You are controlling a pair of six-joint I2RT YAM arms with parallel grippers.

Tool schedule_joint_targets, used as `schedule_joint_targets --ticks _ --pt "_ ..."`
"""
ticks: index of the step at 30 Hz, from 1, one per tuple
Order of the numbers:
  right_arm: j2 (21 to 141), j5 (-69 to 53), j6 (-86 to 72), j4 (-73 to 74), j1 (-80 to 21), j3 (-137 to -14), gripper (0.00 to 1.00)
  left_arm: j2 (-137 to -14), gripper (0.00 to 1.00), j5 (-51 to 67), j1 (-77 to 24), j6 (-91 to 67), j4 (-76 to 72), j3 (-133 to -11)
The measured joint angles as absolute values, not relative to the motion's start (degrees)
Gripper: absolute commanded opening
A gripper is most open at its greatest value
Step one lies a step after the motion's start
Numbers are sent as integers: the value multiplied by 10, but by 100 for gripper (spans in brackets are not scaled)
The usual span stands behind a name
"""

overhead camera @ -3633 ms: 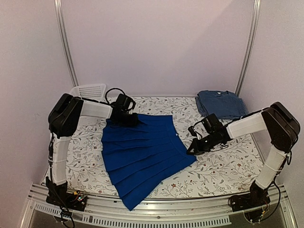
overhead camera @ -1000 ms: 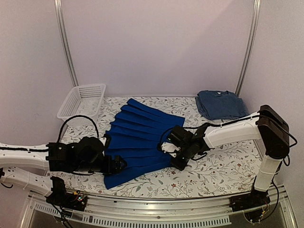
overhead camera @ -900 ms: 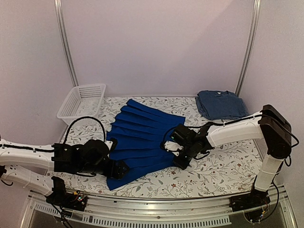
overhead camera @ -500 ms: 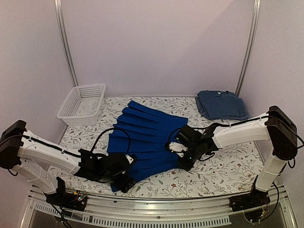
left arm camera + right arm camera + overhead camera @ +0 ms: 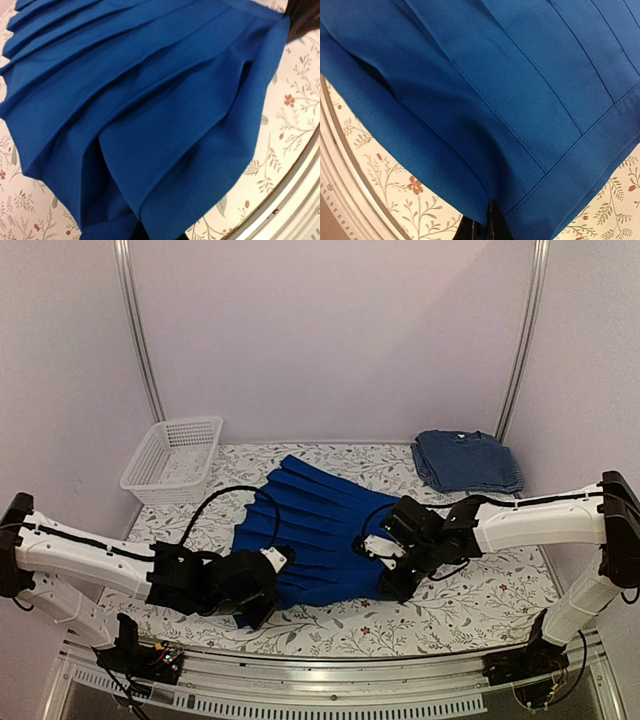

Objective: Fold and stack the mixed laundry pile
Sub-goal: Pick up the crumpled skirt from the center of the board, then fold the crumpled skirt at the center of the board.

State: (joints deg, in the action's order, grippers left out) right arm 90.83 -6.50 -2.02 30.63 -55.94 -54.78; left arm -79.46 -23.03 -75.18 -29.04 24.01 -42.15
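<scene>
Since the left gripper (image 5: 262, 588) and right gripper (image 5: 393, 575) each clench a near corner of the royal-blue garment (image 5: 320, 520), spread mid-way across the table (image 5: 470, 590), a fold looks intended, though the left one's fingers barely show.

Royal-blue garment (image 5: 315, 520) occupies frame centre. Mesh basket (image 5: 175, 455) obstructs upper left; folded stack (image 5: 467, 460) obstructs upper right. Bare surface (image 5: 490, 585) open at lower right, at upper centre, and in the strip between basket and garment.

Pleated royal-blue garment (image 5: 318, 515) spread, folded navy stack (image 5: 466, 461)
</scene>
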Motion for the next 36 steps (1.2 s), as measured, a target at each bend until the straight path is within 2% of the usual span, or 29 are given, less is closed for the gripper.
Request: schedule_joint_targets --ticks 4,8,16,25,36 --pt "903 -89 -30 316 -588 -555 0 -726 0 -239 -737 -287 257 -434" --pt "903 -106 -36 329 -599 -583 0 -707 0 -244 -704 -270 274 -449" --pt "905 -155 -35 325 -522 -651 0 -722 0 -213 -540 -156 252 -500" --pt "969 -218 -14 303 -409 -711 0 -908 0 -125 -415 8 180 -696" --pt "1078 -282 12 309 -288 -804 0 -1133 0 -58 -359 112 145 -887"
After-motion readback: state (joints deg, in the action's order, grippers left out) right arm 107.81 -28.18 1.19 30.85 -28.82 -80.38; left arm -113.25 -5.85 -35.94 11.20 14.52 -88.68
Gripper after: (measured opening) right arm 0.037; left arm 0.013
